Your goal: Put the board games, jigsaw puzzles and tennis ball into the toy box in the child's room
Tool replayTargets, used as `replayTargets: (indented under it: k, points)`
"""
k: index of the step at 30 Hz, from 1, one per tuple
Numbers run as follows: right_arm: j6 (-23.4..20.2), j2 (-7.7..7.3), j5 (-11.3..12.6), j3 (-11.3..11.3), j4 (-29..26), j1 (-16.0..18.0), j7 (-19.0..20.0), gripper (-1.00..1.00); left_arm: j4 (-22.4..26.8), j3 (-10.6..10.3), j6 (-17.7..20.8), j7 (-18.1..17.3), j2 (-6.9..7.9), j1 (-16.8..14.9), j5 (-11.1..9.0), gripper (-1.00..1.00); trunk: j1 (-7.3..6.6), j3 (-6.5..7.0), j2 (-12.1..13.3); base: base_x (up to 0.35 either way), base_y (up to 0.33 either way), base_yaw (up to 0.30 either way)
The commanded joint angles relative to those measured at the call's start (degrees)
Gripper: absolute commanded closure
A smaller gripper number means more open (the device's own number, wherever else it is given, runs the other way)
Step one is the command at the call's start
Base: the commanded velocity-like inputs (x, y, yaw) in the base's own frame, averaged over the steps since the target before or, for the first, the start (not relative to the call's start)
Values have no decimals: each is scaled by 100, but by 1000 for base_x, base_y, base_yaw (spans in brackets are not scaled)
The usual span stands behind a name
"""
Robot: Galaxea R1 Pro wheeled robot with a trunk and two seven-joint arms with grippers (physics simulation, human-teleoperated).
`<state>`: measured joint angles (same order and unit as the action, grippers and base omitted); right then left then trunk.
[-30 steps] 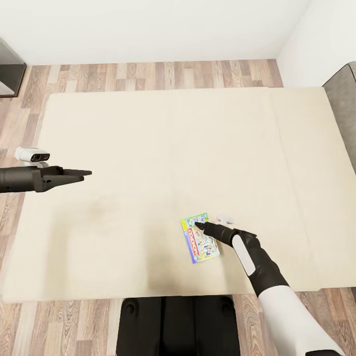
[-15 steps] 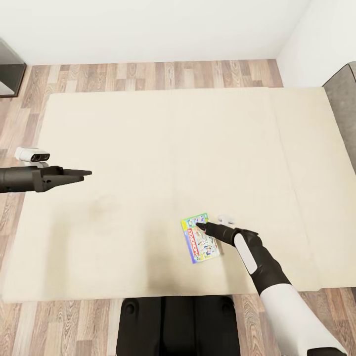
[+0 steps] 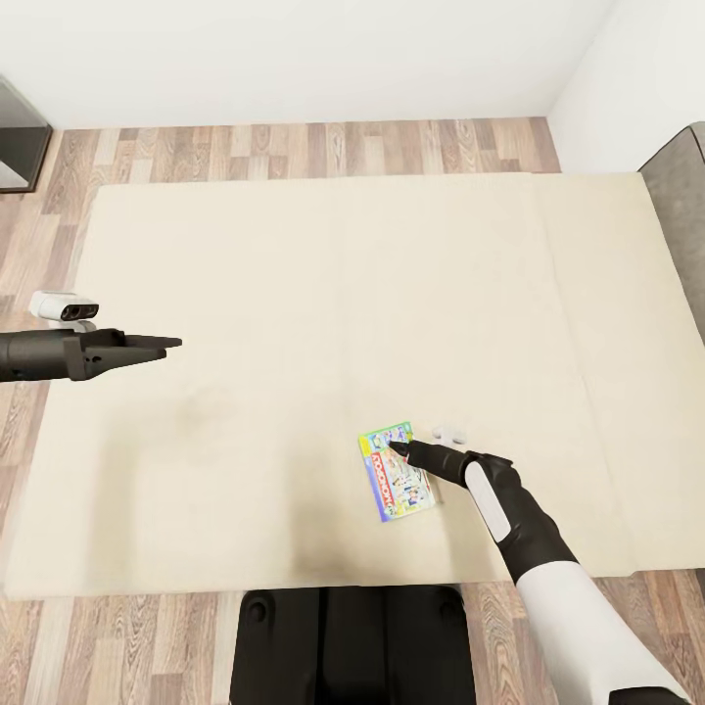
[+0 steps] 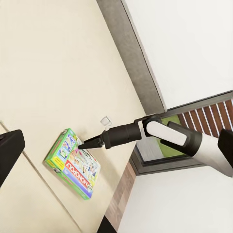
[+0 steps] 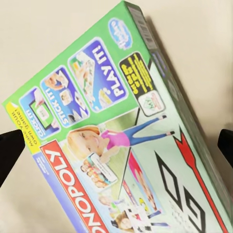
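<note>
The right gripper (image 3: 396,447) is hanging with its two fingers spread wide over the Monopoly box (image 3: 397,471), which is lying flat on the bed (image 3: 294,294) near its front edge, so it should be closing gently on one thin edge.

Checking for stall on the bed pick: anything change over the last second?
Barely. The right gripper crept slightly down and toward the robot over the Monopoly box; its jaws are spread either side of the box in the right wrist view, nothing gripped yet. The box lies flat on the bed where it was. The left gripper hovers unmoved; camera unmoved.
</note>
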<state>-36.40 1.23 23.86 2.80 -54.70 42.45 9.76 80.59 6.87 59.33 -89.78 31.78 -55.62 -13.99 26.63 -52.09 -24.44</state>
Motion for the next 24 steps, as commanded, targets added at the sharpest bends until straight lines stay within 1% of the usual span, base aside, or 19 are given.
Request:
replayTargets:
  k: [1, 17, 24]
  points:
    - [-24, 1, -5, -5, -4, 0, 15, -100, 1, -2, 61, -22, 3, -2, 1, -100, 3, -6, -8, 0, 0, 0]
    - [-17, 9, 3, 5, -6, -66, 25, -100, 1, -2, 61, -22, 3, -3, 1, -100, 3, 6, -8, 0, 0, 1]
    - [-17, 17, 2, 10, -11, -69, 11, -100, 1, -2, 61, -22, 3, -2, 1, -100, 3, 37, -8, 0, 0, 57]
